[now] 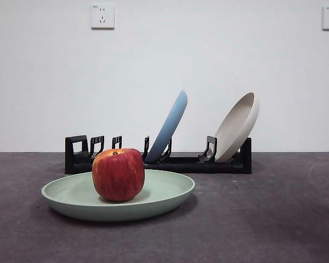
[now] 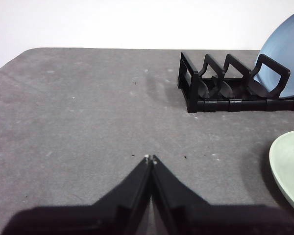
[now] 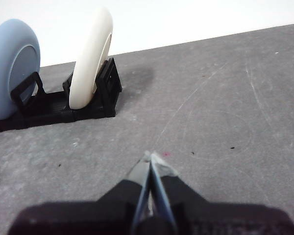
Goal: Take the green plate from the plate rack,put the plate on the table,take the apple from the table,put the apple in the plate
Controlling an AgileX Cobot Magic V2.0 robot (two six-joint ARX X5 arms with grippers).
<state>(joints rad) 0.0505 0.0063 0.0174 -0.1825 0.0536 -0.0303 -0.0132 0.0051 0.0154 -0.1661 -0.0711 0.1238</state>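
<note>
The green plate (image 1: 159,194) lies flat on the table (image 1: 263,219) in front of the plate rack (image 1: 181,163). The red apple (image 1: 118,174) stands upright in the plate, at about its middle. The plate's edge also shows in the left wrist view (image 2: 290,166), beside the rack's empty end (image 2: 215,83). My left gripper (image 2: 151,158) is shut and empty over bare table, apart from the plate. My right gripper (image 3: 150,155) is shut and empty over bare table, near the rack's other end (image 3: 63,107). Neither arm shows in the front view.
A light blue plate (image 1: 169,126) and a cream-white plate (image 1: 238,127) lean in the rack's slots. They also show in the right wrist view, blue (image 3: 12,66) and white (image 3: 90,58). A white wall with two sockets stands behind.
</note>
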